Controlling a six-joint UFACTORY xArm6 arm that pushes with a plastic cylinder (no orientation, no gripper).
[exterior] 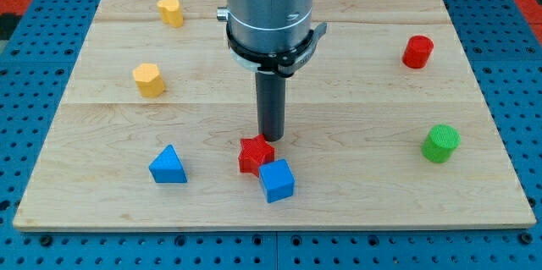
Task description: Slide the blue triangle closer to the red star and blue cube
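The blue triangle [168, 166] lies on the wooden board near the view's bottom left. The red star [255, 154] sits at the bottom centre, touching the blue cube [277, 180] just below and right of it. My tip [270, 138] stands just above the red star, at its upper edge, well to the right of the blue triangle. The rod hangs from the grey arm body at the view's top centre.
Two yellow blocks sit at the left: one [170, 11] near the top, one [148, 79] lower. A red cylinder [417, 52] is at the upper right, a green cylinder [440, 143] at the right. The wooden board [381, 194] ends on a blue pegboard.
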